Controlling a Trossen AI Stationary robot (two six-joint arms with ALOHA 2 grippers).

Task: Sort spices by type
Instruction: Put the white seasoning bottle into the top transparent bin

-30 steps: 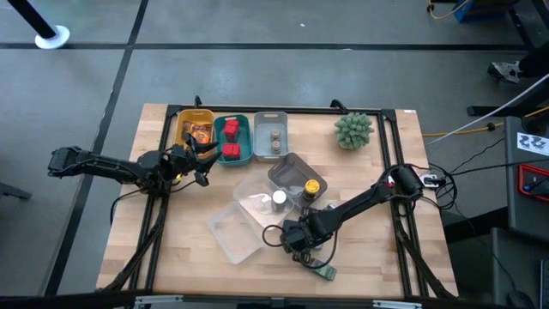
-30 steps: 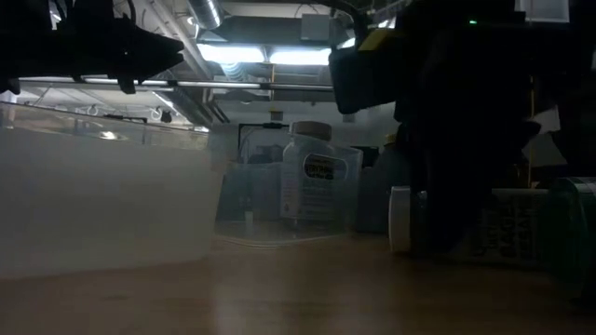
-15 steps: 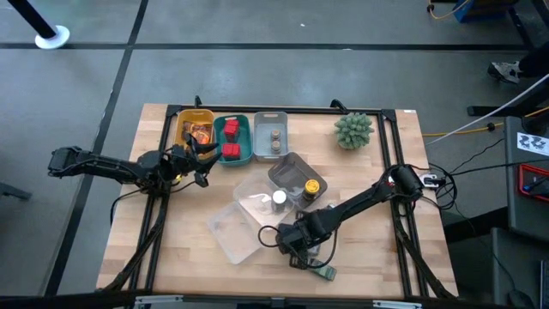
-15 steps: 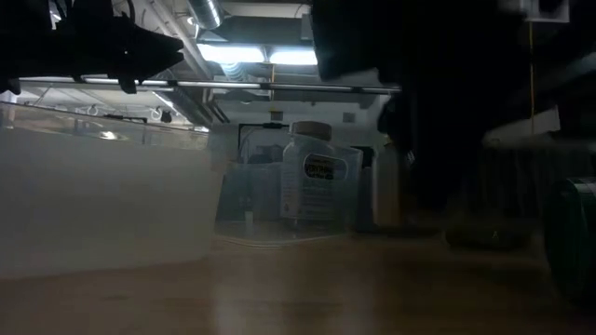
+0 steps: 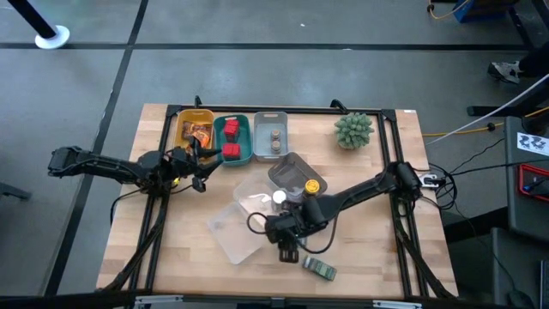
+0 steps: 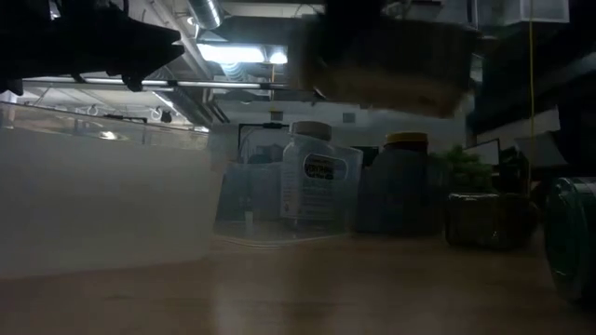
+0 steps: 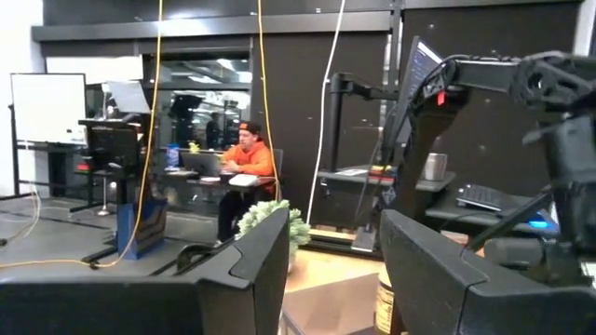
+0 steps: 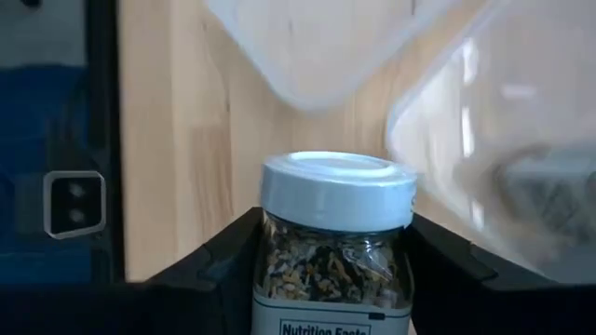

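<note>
My right gripper [image 5: 287,243] hangs over the table's near middle, shut on a clear spice jar [image 8: 335,223] with a white cap and a label, filled with dried herbs. It shows blurred at the top of the low view as the jar [image 6: 382,56]. A second green-labelled jar [image 5: 319,269] lies on its side on the table just nearer. My left gripper [image 5: 204,159] waits open beside the bins, with nothing between its fingers [image 7: 251,261]. My right gripper pinches the jar's glass body [image 8: 279,256] just below the cap, one finger [image 8: 219,256] on each side. The fingers stand across the jar, and its capped end [image 8: 337,191] points out to the side. The gripper slants down from the table's right. The jar is lifted clear.
At the back stand a yellow bin [image 5: 195,116] with orange packets, a teal bin [image 5: 232,159] with red cubes and a grey bin [image 5: 271,116] with small jars. Clear trays [image 5: 236,232] lie mid-table, holding a white-capped bottle [image 5: 279,199] and a yellow-lidded jar [image 5: 313,185]. A green plant [image 5: 353,130] stands back right.
My right gripper has risen from the table and gone toward the table's left with the white-capped jar, which lay on its side and is now lifted clear. The second jar stays where it lay.
</note>
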